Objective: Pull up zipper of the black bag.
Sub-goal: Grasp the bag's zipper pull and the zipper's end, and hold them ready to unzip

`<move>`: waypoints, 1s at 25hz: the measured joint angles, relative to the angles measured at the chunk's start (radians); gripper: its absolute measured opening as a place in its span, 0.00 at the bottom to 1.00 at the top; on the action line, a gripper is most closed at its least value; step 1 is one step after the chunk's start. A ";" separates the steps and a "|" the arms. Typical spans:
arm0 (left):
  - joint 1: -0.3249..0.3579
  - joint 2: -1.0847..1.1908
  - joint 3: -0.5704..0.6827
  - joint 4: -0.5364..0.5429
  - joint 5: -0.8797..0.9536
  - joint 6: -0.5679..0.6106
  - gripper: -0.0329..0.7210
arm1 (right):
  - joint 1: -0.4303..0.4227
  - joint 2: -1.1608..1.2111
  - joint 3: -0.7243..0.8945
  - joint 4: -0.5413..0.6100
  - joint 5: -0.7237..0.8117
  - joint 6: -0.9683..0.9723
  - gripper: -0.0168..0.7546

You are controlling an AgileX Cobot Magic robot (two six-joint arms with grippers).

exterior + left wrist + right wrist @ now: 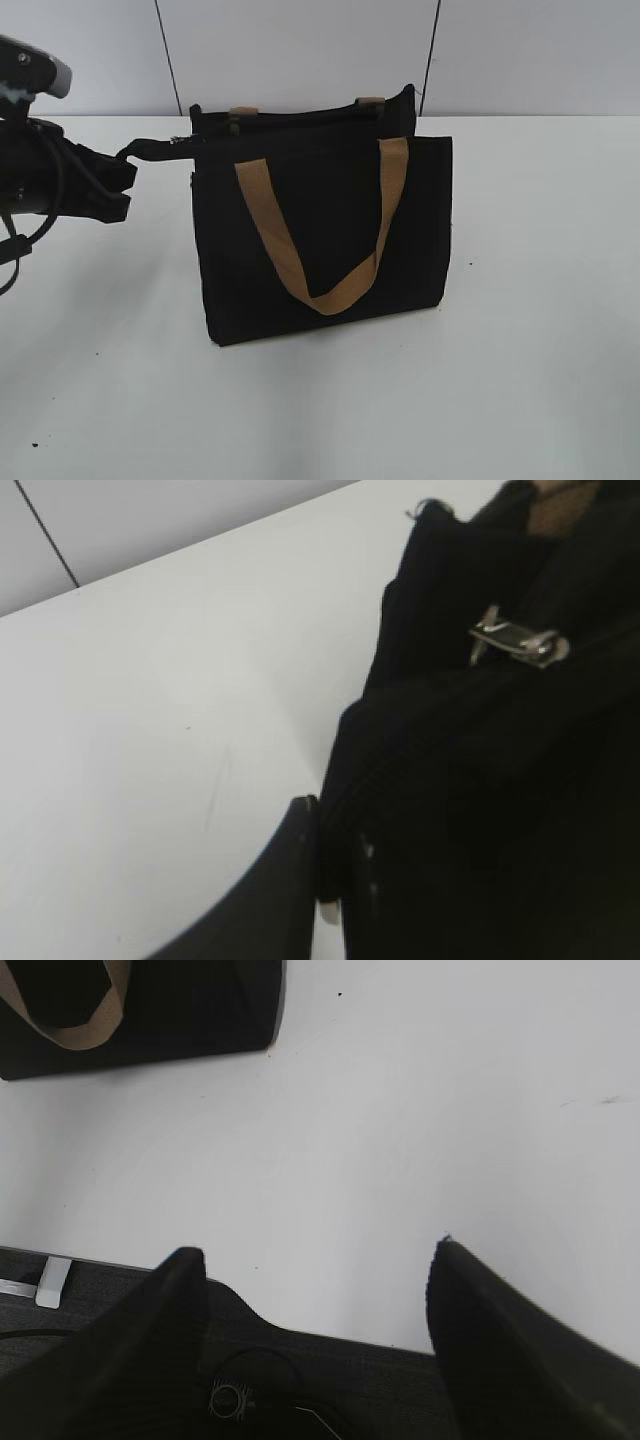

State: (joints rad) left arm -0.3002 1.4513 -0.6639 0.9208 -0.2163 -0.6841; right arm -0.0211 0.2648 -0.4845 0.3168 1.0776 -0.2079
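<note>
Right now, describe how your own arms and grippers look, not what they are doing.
The left arm is matte black, with a light grey rounded housing above it and black cables looping beneath. The left gripper has blocky black fingers, curved on the outer edge. The right gripper has broad, tapering black fingers with a finely ribbed texture. No markings are legible.

A white table point(540, 330) meets pale wall panels point(300, 50) split by dark seams, perhaps joints.
</note>
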 joint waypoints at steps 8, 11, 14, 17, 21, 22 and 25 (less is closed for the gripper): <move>0.000 0.051 0.007 0.039 -0.064 -0.024 0.11 | 0.000 0.000 0.000 0.000 -0.001 0.000 0.70; 0.000 0.074 0.007 0.112 -0.083 -0.080 0.18 | 0.000 0.000 0.000 0.000 -0.001 0.000 0.70; 0.000 0.092 0.007 0.173 -0.109 -0.117 0.38 | 0.000 0.000 0.000 0.000 -0.001 0.000 0.70; 0.000 0.104 0.007 0.182 -0.109 -0.148 0.60 | 0.000 0.000 0.000 0.000 -0.001 0.000 0.70; 0.000 0.129 0.007 0.187 -0.101 -0.160 0.71 | 0.000 0.000 0.000 0.001 -0.001 0.000 0.70; 0.000 0.142 0.007 0.191 -0.105 -0.160 0.71 | 0.000 0.000 0.000 0.001 -0.001 0.000 0.70; 0.000 0.195 0.007 0.237 -0.146 -0.162 0.72 | 0.000 0.000 0.000 0.001 -0.001 0.000 0.70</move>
State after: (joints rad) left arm -0.3002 1.6459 -0.6573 1.1582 -0.3628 -0.8461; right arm -0.0211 0.2648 -0.4845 0.3179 1.0765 -0.2079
